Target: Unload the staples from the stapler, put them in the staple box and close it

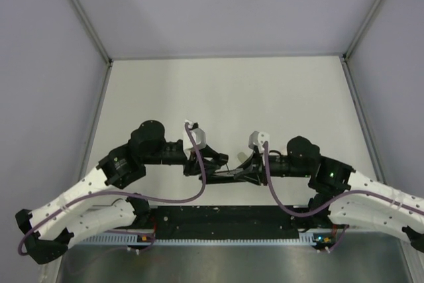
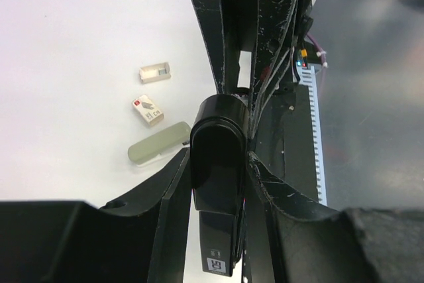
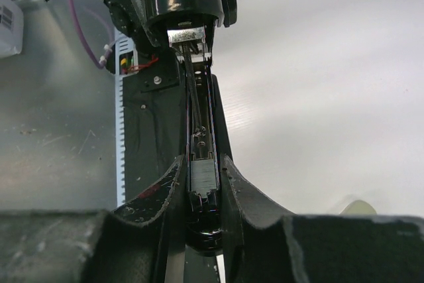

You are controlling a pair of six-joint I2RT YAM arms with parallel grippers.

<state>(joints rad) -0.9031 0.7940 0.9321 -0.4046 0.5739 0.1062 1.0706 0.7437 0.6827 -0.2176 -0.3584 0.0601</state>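
One stapler (image 1: 228, 173), black, is held above the table (image 2: 66, 31) near its front edge, between two grippers. The left gripper (image 2: 218, 164) pinches its rounded cover. The right gripper (image 3: 202, 164) is pressed against both sides of its exposed magazine channel (spring rod visible). Three items lie apart on the table to one side: one grey-green bar (image 2: 159, 143), one white box with a red mark (image 2: 148, 109) and one small open box (image 2: 155, 71).

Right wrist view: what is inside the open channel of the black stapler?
Inside the slim black oblong stapler lie a thin metal rod and a pale grey block. The right end effector covers the channel's near end; whether the block is staples is unclear.
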